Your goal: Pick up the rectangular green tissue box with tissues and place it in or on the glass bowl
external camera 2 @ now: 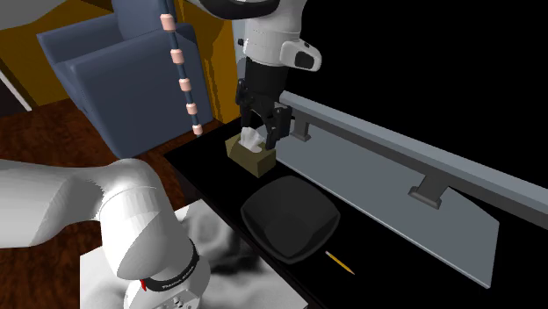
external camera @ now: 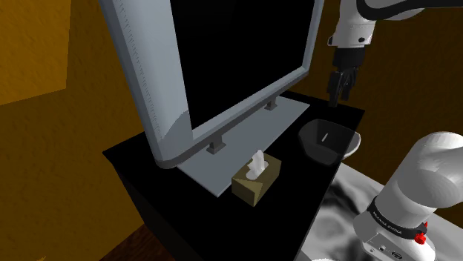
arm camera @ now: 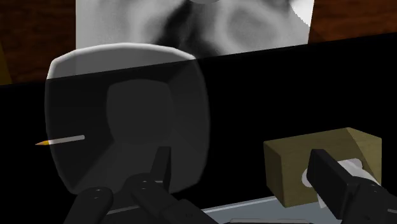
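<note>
Black gripper [arm camera: 238, 167], its fingers [arm camera: 337, 181] spread wide and empty, hangs high over the dark tabletop [arm camera: 254, 95] with the olive tissue box [arm camera: 289, 168] off to one finger's side rather than between them, the translucent bowl [arm camera: 127, 114] opposite.

This looks like a living room in somebody's home. A big flat television [external camera: 237, 52] with a grey frame stands on its plate-like foot on a black cabinet [external camera: 297, 185], much as a TV stand would. Off to one side there's a blue-grey armchair [external camera 2: 114, 79] on a dark wood floor [external camera 2: 53, 132], and the walls [external camera: 44, 44] are a warm ochre. Household bits lie on the cabinet: a tissue box [external camera: 257, 180], a glass bowl [external camera: 326, 139] and a pencil [external camera 2: 341, 262].
</note>
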